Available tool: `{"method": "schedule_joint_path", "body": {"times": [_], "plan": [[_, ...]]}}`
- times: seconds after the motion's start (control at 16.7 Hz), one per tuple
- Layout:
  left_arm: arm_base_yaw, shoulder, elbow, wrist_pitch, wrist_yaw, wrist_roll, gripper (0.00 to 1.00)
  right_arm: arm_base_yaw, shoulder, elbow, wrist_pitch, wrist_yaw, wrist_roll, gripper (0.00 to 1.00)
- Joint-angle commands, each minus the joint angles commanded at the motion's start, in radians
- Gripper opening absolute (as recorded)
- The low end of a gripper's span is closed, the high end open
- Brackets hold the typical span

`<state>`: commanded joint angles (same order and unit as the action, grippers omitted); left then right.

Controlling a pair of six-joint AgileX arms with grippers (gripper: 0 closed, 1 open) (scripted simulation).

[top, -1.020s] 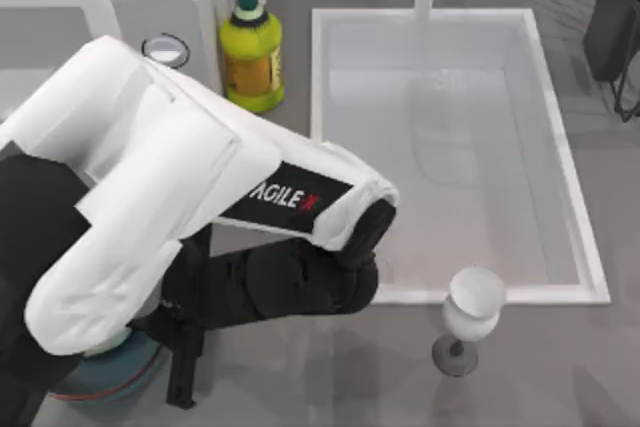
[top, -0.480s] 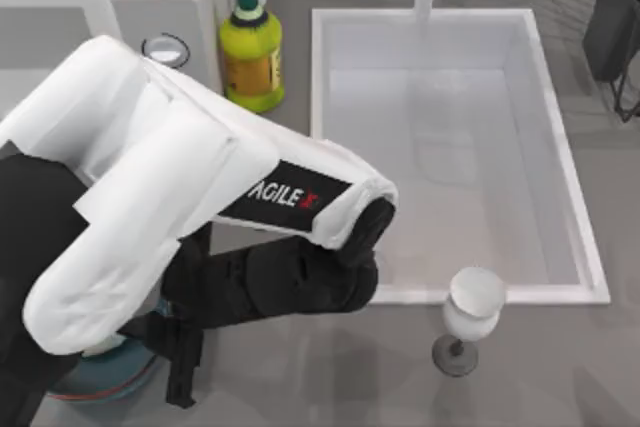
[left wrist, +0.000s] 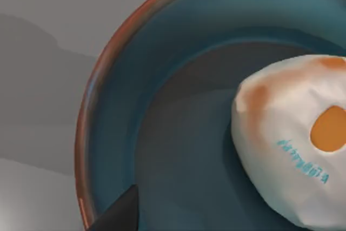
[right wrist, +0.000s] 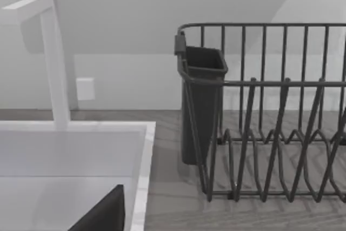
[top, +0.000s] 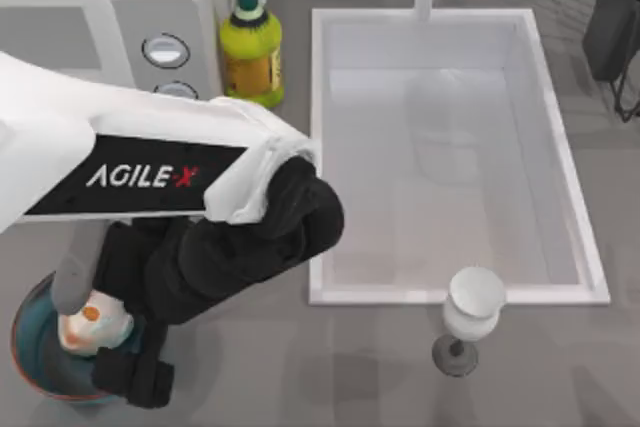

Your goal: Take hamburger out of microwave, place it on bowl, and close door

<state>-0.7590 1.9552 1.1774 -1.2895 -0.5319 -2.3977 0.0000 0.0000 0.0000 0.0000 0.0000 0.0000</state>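
**Hamburger in the bowl, door next**

In the top view's lower left I see the hamburger [top: 88,325] lying inside the bowl [top: 25,347], touching its floor, with my left arm reaching over it from the left. The left gripper [top: 130,372] hangs at the bowl's right side; I cannot tell how its fingers stand, since the arm covers them. The left wrist view looks straight down on the hamburger [left wrist: 294,144], off-centre in the bowl [left wrist: 108,106], with one dark fingertip at the frame's lower edge, apart from the wrapper.

I judge the hamburger light and soft, its wrapper smooth and likely to slide under a hard pinch. If it needed moving, I would take it across its rounded sides, gently.

The microwave [top: 170,22] sits in the upper left, two knobs visible beside a grey window; I take that panel for the door [top: 60,32], but cannot tell how far it stands open.

A yellow-green bottle [top: 250,47] stands just beside the microwave, near any sweep toward the door. The sink [top: 560,147] fills the centre right, and a stemmed glass [top: 470,317] stands below it, well apart from my work. My right wrist view shows a dish rack [right wrist: 270,117] beyond the sink.
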Motion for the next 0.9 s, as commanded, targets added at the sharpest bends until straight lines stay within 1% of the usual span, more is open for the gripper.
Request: {"method": "schedule_joint_path", "body": {"times": [0.12, 0.24, 0.42, 0.66, 0.78, 0.9], "plan": [[0.043, -0.187, -0.102, 0.129, 0.071, 0.192, 1.00, 0.000, 0.000, 0.000, 0.000, 0.000, 0.000, 1.00], [0.096, -0.408, -0.217, 0.270, 0.145, 0.425, 1.00, 0.000, 0.000, 0.000, 0.000, 0.000, 0.000, 1.00], [0.195, -0.770, -0.404, 0.492, 0.254, 0.840, 1.00, 0.000, 0.000, 0.000, 0.000, 0.000, 0.000, 1.00], [0.357, -1.239, -0.664, 0.781, 0.378, 1.431, 1.00, 0.000, 0.000, 0.000, 0.000, 0.000, 0.000, 1.00], [0.442, -1.452, -0.786, 0.911, 0.427, 1.692, 1.00, 0.000, 0.000, 0.000, 0.000, 0.000, 0.000, 1.00], [0.525, -1.631, -0.899, 1.027, 0.466, 1.915, 1.00, 0.000, 0.000, 0.000, 0.000, 0.000, 0.000, 1.00]]}}
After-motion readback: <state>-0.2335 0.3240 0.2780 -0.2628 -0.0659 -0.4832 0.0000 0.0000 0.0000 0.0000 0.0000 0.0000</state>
